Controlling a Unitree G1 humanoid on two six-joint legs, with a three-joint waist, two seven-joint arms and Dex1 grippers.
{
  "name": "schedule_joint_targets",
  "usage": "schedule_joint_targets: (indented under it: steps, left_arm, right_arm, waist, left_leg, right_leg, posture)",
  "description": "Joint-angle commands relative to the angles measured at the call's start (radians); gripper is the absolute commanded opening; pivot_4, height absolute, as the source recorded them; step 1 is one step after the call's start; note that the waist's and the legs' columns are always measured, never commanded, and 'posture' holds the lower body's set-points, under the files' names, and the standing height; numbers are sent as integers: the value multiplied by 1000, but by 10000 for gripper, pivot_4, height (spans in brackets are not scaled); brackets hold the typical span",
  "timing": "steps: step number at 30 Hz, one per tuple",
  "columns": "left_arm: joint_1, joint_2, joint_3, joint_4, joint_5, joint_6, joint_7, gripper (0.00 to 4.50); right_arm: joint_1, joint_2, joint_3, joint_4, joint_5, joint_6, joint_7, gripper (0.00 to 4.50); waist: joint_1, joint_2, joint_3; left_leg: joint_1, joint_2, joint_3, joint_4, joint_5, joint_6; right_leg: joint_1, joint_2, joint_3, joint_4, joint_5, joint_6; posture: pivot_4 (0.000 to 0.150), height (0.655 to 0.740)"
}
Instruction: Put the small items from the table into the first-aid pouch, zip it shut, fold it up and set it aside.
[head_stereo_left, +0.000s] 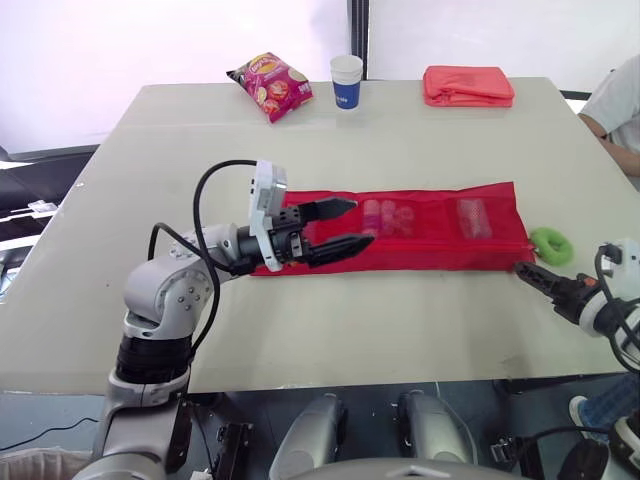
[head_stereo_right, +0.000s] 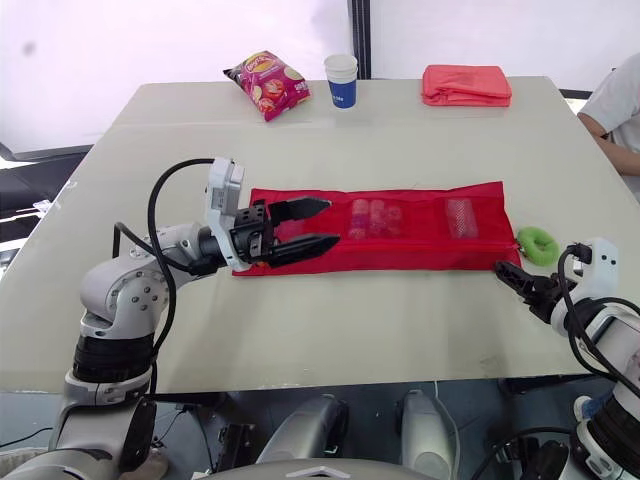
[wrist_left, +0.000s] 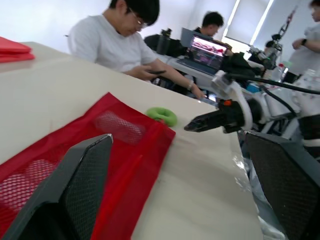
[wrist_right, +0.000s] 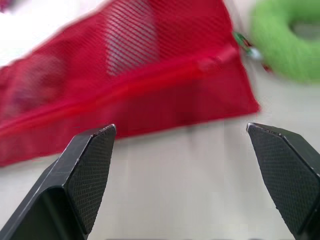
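A pale tabletop (head_stereo_left: 400, 330) is filling the scene, with a person in a white shirt (wrist_left: 110, 45) sitting at its right side. The red mesh first-aid pouch (head_stereo_left: 430, 245) is lying unfolded and flat across the middle, its long side running left to right and a zip line running along its length. The left gripper (head_stereo_left: 362, 221) is hovering over the pouch's left end, its fingers spread apart and holding nothing. The right gripper (wrist_right: 180, 127) is sitting low near the pouch's right front corner, pointing at it, its fingers also spread wide and empty. Along the far edge a folded red cloth (head_stereo_left: 468, 86), a snack bag (head_stereo_left: 270, 85) and a paper cup (head_stereo_left: 347, 82) are resting well apart from the pouch. A green ring (head_stereo_left: 550, 245) is lying on the tabletop just beside the pouch's right end. Small pinkish items (head_stereo_left: 388, 216) are showing through the mesh inside the pouch.
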Motion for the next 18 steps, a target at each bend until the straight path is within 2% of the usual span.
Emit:
schedule_joint_targets:
  steps: [1, 7, 16, 17, 18]
  left_arm:
    - [3, 17, 4, -21, -3, -26, -32, 45000]
    - [34, 30, 2, -27, 2, -39, -53, 45000]
    - [71, 54, 18, -60, -30, -29, -82, 45000]
    - [73, 61, 17, -63, -34, -30, -93, 45000]
    - [74, 66, 16, -65, -35, -32, -100, 45000]
  right_arm:
    - [-23, -32, 37, 83, -29, -95, -28, 44512]
    - [-89, -22, 77, 220, 7, -147, -26, 44512]
    - [-167, -33, 51, 302, 132, -74, 25, 44512]
    - [-167, -38, 56, 305, 141, -69, 29, 39412]
    - [-166, -43, 64, 306, 149, -67, 33, 36879]
  waist:
    - [-5, 0, 0]
    - [-17, 0, 0]
    - [-17, 0, 0]
    - [-17, 0, 0]
    - [-17, 0, 0]
  left_leg:
    - [0, 0, 0, 0, 0, 0]
    - [1, 1, 0, 0, 0, 0]
    - [1, 2, 1, 0, 0, 0]
    - [1, 2, 1, 0, 0, 0]
    - [1, 2, 1, 0, 0, 0]
  right_leg:
    - [0, 0, 0, 0, 0, 0]
    - [1, 1, 0, 0, 0, 0]
    - [0, 1, 1, 0, 0, 0]
    - [0, 1, 1, 0, 0, 0]
    - [0, 1, 1, 0, 0, 0]
  posture:
    - [1500, 7400]
    - [1500, 7400]
    - [1500, 7400]
    - [1500, 7400]
    - [1500, 7400]
